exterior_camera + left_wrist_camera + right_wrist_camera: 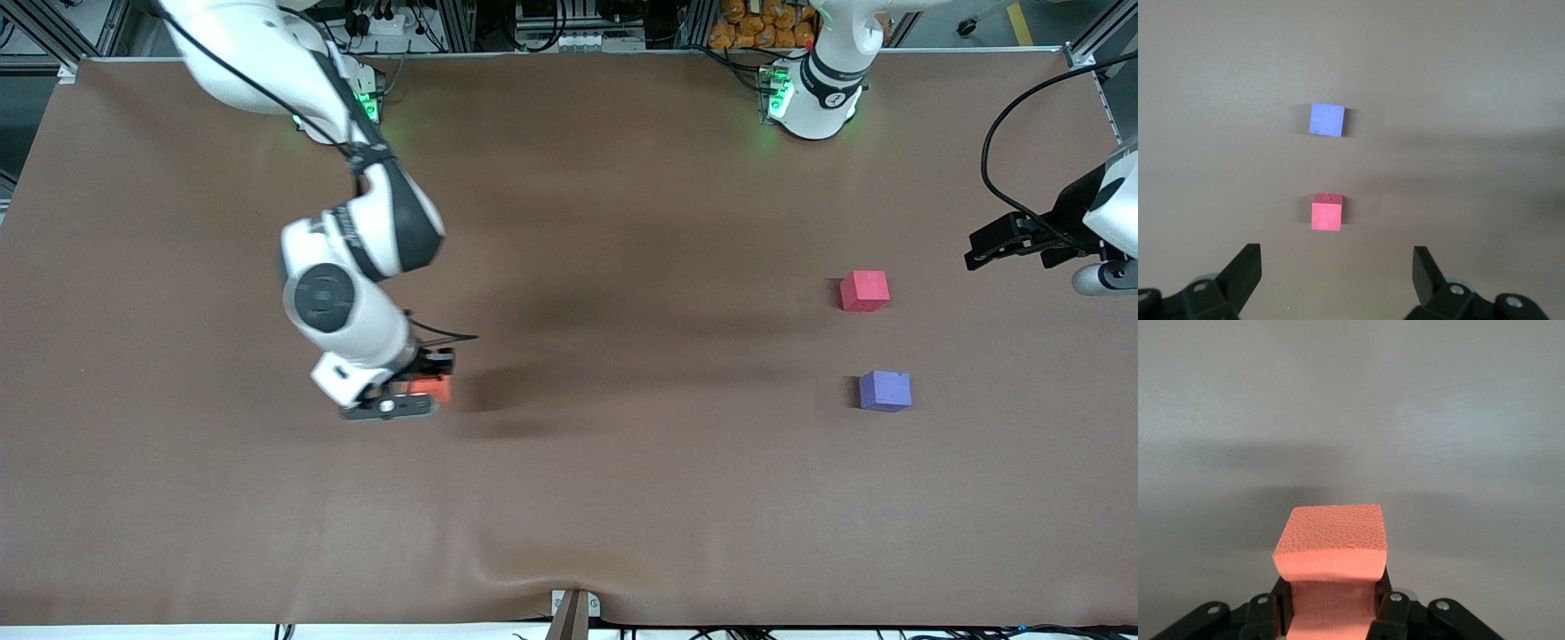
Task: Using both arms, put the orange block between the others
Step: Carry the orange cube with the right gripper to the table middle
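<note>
The orange block (436,389) (1331,553) is squeezed between the fingers of my right gripper (425,388) (1331,603), which is shut on it over the brown table toward the right arm's end. The others lie toward the left arm's end: a pinkish-red cube (864,291) (1327,212) and a purple-blue cube (885,391) (1327,119) nearer the front camera, with a gap between them. My left gripper (982,249) (1337,270) hangs open beside the pinkish-red cube, toward the table's end, with nothing between its fingers.
The brown table cover (622,222) has a small wrinkle at its front edge (573,591). Both arm bases (813,98) stand at the back edge. A black cable (1022,116) loops above the left arm's end of the table.
</note>
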`<state>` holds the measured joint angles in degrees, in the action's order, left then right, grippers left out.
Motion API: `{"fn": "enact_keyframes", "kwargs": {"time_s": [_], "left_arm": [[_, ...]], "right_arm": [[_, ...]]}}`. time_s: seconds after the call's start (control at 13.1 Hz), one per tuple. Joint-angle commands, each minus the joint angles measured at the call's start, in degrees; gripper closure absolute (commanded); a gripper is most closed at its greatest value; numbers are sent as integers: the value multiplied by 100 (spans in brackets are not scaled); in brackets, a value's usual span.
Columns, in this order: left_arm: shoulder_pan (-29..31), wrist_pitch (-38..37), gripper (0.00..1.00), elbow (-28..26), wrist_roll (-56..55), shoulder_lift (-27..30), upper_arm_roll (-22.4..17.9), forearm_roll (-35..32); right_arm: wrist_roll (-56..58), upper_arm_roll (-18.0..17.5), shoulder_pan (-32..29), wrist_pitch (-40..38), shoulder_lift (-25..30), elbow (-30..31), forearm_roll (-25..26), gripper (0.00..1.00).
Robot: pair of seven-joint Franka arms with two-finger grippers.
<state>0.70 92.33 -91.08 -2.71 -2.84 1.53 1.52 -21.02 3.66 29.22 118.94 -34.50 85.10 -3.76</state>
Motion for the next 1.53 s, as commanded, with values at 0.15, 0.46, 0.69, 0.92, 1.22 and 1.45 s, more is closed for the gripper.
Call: {"fn": "enact_keyframes", "kwargs": {"time_s": [0.15,0.46,0.69,0.92,1.22,1.45], "left_arm": [[35,-93,0,117,-2,-59,14,68],[26,-93,0,126,-2,-85,23,76],[35,-93,0,126,7,-112,23,76],[35,-93,0,126,-2,-147,23,112],[35,-93,0,126,7,-173,23,112],[35,-93,0,135,7,-173,23,120]], "right_arm": [[-1016,65,558,182,-487,-283,-46,100],[-1228,38,909,481,-769,-283,-221,100],[-1369,-23,1130,481,-970,-379,-720,100],[-1370,-23,1235,490,-1155,-424,-1066,100],[-1405,-23,1262,490,-1208,-424,-1057,73],[-1379,-14,1367,735,-1191,-415,-1004,0]]}}
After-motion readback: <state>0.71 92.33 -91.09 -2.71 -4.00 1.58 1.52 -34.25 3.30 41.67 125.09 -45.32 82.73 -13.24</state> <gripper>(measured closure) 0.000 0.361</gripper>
